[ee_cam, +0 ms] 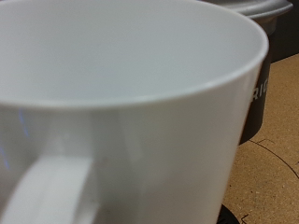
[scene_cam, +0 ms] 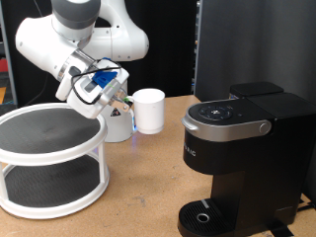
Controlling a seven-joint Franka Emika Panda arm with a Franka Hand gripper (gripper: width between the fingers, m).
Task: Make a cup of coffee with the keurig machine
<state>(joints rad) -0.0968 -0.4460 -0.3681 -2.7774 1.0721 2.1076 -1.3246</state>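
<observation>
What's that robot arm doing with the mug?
The gripper of the white arm holds a white cup in the air, above the wooden table. The cup sits between a white two-tier stand, on the exterior view's left, and the black keurig machine, on its right. The machine's lid is down and its drip tray has nothing on it. In the wrist view the cup fills nearly the whole picture.

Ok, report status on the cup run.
Gripper shut on cup, held off the table. Keurig machine on the exterior view's right, lid down. Two-tier white rack on the left.
</observation>
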